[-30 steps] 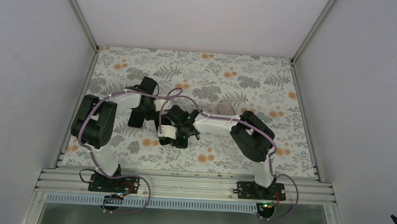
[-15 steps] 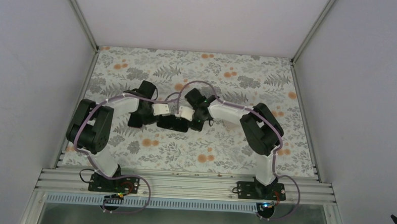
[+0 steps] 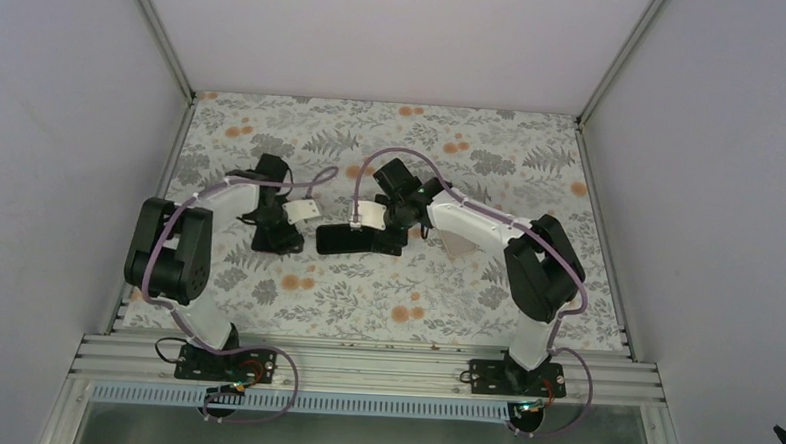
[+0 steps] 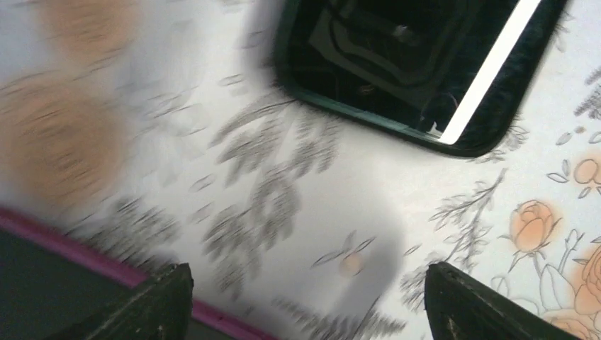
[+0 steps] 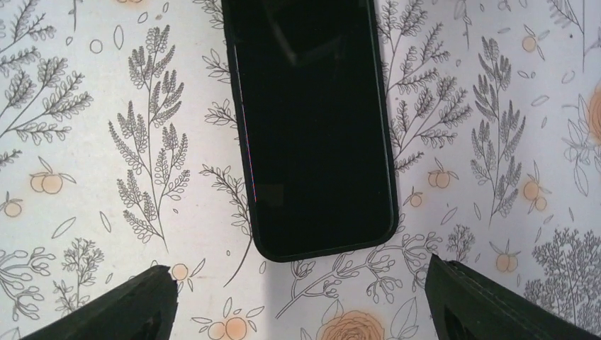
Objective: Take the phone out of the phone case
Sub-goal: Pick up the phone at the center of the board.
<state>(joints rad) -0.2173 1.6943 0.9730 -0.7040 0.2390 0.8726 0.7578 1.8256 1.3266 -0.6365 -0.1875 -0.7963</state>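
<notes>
item: phone [image 5: 312, 127], screen up, seated in a black case [image 5: 319, 255] whose rim shows all round the visible edges. the far end is cut off in the right wrist view.

location: flat on the patterned bench [image 3: 465, 305], about midway between the left and right edges and midway between the near and far edges. its long side runs left to right.

left fingers [image 3: 307, 218]: spread wide and holding nothing. they are just left of the phone, apart from it. the left wrist view shows only one end of the phone, at the top, with a bright strip of reflected light on the glass. part of that view is blurred.

right fingers [image 3: 371, 226]: spread wide and holding nothing. they are above the right end of the phone. the right wrist view shows both tips wider apart than the phone and short of its near end, not touching it.

status: phone not yet out of the case.
</notes>
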